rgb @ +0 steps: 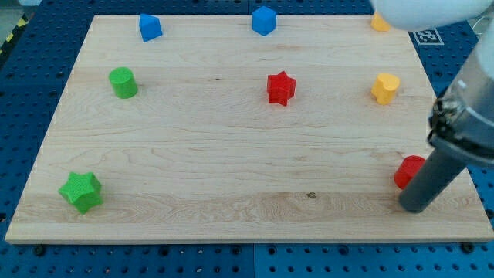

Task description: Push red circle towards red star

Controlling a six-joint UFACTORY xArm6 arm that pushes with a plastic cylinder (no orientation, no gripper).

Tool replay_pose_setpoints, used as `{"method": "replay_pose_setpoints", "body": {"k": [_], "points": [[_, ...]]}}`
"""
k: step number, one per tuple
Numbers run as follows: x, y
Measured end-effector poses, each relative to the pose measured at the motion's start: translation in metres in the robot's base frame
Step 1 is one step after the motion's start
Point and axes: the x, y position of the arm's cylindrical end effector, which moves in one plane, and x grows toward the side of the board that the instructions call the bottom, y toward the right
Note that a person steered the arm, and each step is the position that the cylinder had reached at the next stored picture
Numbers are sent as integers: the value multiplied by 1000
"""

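The red circle (407, 171) lies near the board's lower right edge, partly hidden by my rod. My tip (414, 207) rests just below and slightly right of it, touching or nearly touching it. The red star (281, 88) sits near the board's middle, up and to the left of the red circle, well apart from it.
A yellow heart (385, 88) lies right of the red star. A yellow block (378, 22) is at the top right, partly hidden. A blue cube (264, 20) and another blue block (150, 27) sit along the top. A green cylinder (123, 83) and green star (82, 191) are at the left.
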Motion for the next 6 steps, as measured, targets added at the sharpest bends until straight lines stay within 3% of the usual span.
{"method": "replay_pose_setpoints", "body": {"k": [2,6], "points": [[-36,35],[-41,-39]]}}
